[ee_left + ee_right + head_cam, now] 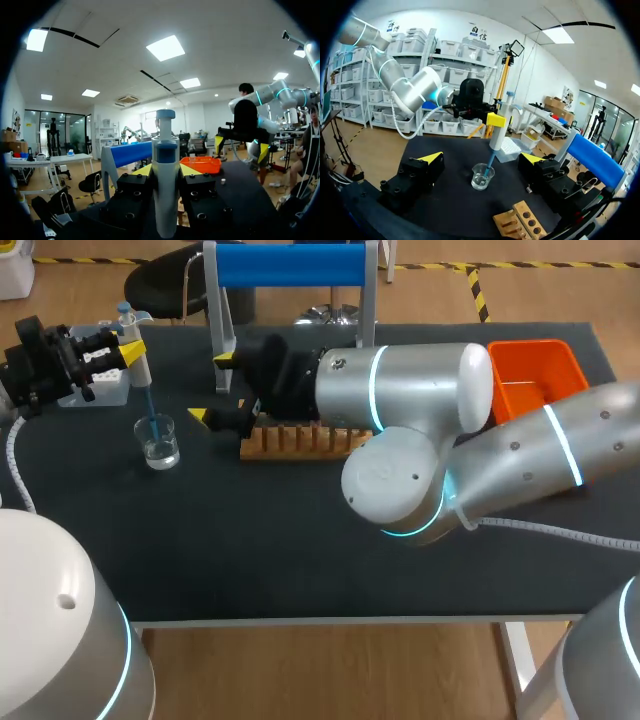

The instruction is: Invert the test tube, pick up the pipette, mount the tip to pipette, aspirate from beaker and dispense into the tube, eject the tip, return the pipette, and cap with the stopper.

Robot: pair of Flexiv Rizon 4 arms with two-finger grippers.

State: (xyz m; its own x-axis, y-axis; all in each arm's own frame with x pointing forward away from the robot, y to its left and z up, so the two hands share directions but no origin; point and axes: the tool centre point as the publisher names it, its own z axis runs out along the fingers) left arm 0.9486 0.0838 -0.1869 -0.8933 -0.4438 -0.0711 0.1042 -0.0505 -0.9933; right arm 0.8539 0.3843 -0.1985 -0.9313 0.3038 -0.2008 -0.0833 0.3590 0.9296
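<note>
Now the left tool [166, 172] grips the pipette [140, 368] upright, its blue tip dipped into the beaker [160, 447] on the bench [300, 540]. The right tool [213, 388] gapes wide and empty, at one end of the wooden rack [300, 441].

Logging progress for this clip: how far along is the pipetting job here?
Done: the pipette is picked up and carries a blue tip. In hand: the left gripper is shut on it, tip dipped into the beaker, so aspiration. Left: dispensing, ejecting the tip, returning the pipette, capping. The right gripper hangs open by the wooden rack. Tube inversion cannot be judged: no tube shows.
</note>
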